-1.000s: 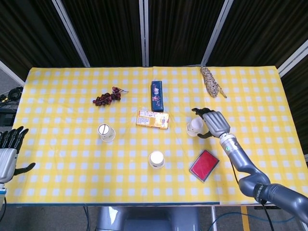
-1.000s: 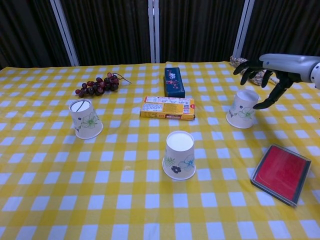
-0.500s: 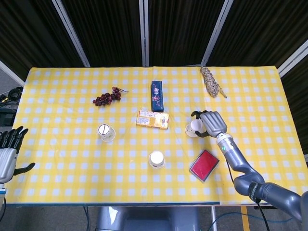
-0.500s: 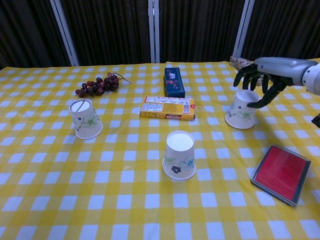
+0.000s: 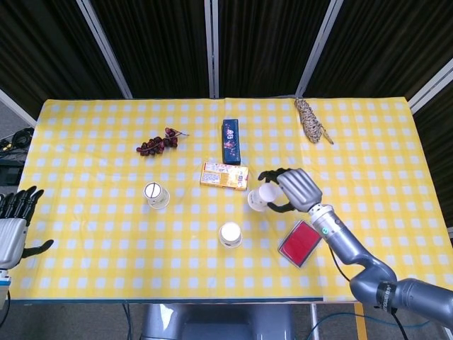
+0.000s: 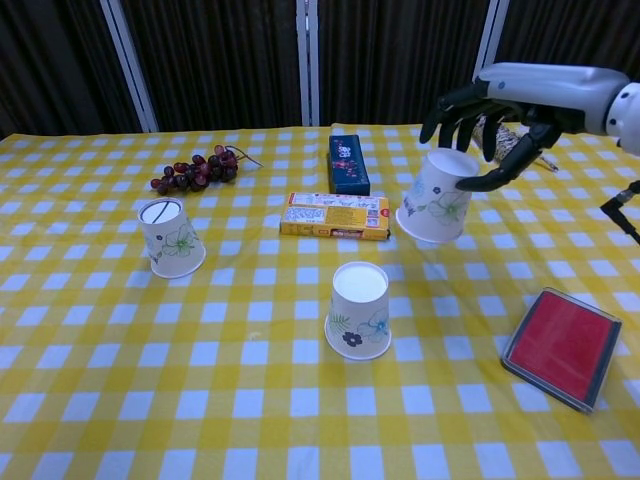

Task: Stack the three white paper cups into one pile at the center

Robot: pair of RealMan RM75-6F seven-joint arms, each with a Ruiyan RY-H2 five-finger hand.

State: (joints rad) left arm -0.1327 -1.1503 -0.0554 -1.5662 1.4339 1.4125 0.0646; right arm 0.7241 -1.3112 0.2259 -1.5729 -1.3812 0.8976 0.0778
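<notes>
A white paper cup [image 6: 434, 208], upside down, now hangs clear of the counter [image 6: 120, 400] at centre right, lifted from its spot further right (first carry under way). The right robot hand [image 6: 490, 120] grips its base. The middle cup [image 6: 357, 309] waits below; the left robot hand [image 5: 14, 227] idles, fingers apart.

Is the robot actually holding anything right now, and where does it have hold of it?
The right hand grips an upside-down white paper cup by its upturned base, lifted off the table. The left hand holds nothing.

Snack box [image 6: 334, 217] stands just behind the center cup [image 6: 358, 309]
</notes>
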